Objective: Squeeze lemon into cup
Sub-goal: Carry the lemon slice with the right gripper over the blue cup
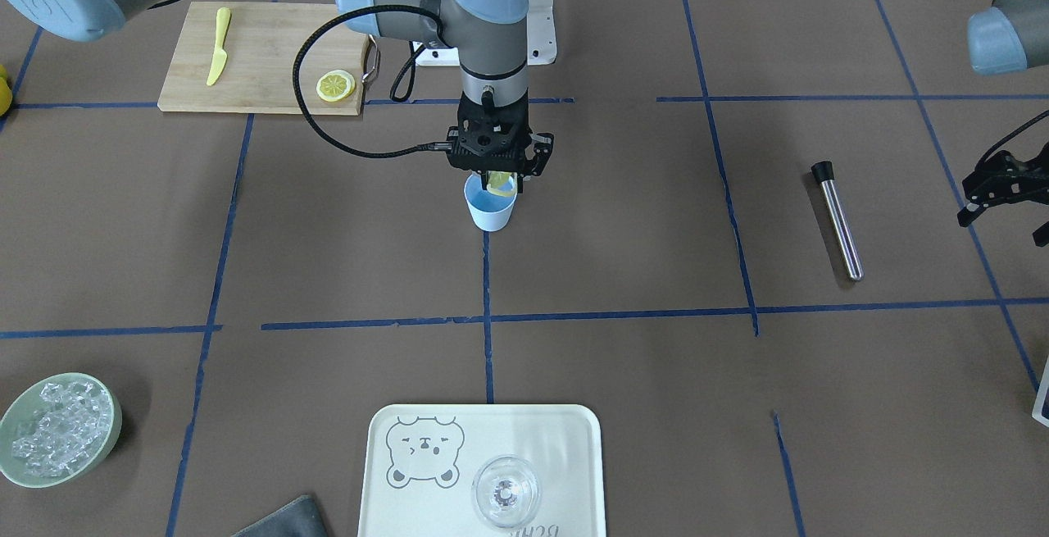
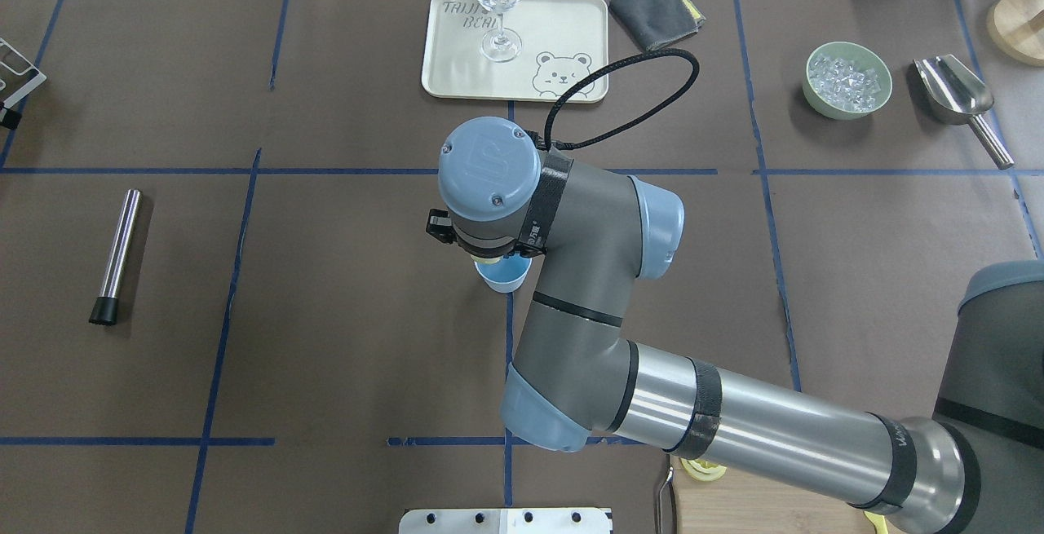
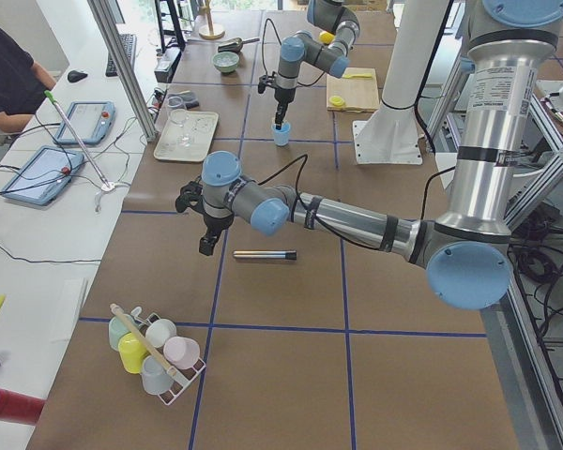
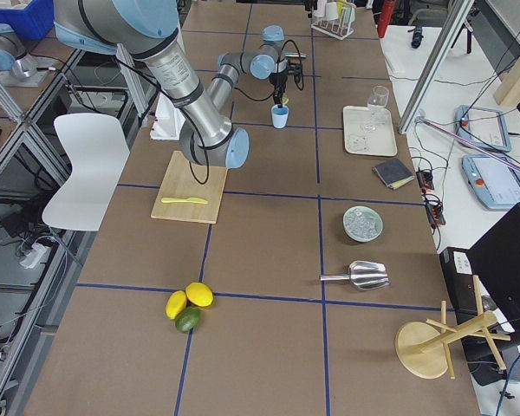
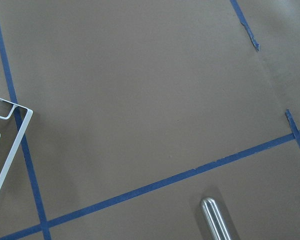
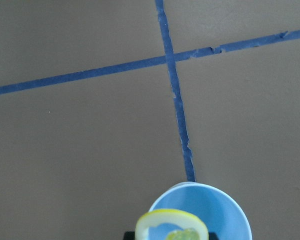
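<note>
A thin lemon slice [image 1: 501, 184] was pinched between the black fingers of the right gripper [image 1: 500, 179], directly over the open mouth of the cup [image 1: 490, 211]. In the right wrist view the slice [image 6: 171, 227] was seen bowed, its yellow rind forming an arch above the pale pulp. The small cup [image 6: 225, 210] below it was shown as smooth, light blue and round-rimmed. Whether the slice touched the rim could not be told. The cup was stood upright on the matte brown table [image 1: 623, 258], on a line of blue tape.

The left gripper [image 1: 1001, 221] was held well apart, above the table, its dark fingers spread and nothing between them. A polished metal rod [image 1: 837, 221] with a black cap was laid flat near it.

On a pale wooden cutting board [image 1: 262, 53], a second slice [image 1: 336, 85] and a slim yellow knife [image 1: 217, 47] were laid. A clear glass [image 1: 506, 492] was stood on a cream rounded tray [image 1: 565, 455].
</note>
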`<state>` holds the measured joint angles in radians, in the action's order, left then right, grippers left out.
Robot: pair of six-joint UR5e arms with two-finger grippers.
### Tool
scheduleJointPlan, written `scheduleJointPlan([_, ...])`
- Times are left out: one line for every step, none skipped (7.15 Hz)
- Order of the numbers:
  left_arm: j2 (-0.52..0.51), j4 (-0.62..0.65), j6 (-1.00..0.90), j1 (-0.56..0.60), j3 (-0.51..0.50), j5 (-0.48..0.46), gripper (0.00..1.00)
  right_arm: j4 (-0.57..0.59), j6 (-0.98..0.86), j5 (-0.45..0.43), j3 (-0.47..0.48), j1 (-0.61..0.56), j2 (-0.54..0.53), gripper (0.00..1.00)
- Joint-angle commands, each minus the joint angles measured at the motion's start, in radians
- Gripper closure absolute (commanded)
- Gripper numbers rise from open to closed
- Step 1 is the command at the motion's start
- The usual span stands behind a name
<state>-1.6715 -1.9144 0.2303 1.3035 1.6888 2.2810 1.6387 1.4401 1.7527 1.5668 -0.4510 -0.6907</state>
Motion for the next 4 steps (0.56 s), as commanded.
scheduleJointPlan([-0.001,0.000,0.000,0.000,0.002,0.000,0.00,0.038,-0.001,0.007,0.018,0.000,-0.007,0.47])
scheduleJointPlan([0.001,0.000,0.000,0.000,0.003,0.000,0.00,0.038,-0.003,0.005,0.018,-0.003,-0.009,0.41])
scheduleJointPlan([-0.001,0.000,0.000,0.000,0.003,0.000,0.00,0.038,-0.009,0.004,0.016,-0.008,-0.010,0.34])
scheduleJointPlan([-0.001,0.000,0.000,0.000,0.003,0.000,0.00,0.038,-0.009,0.004,0.018,-0.008,-0.013,0.16])
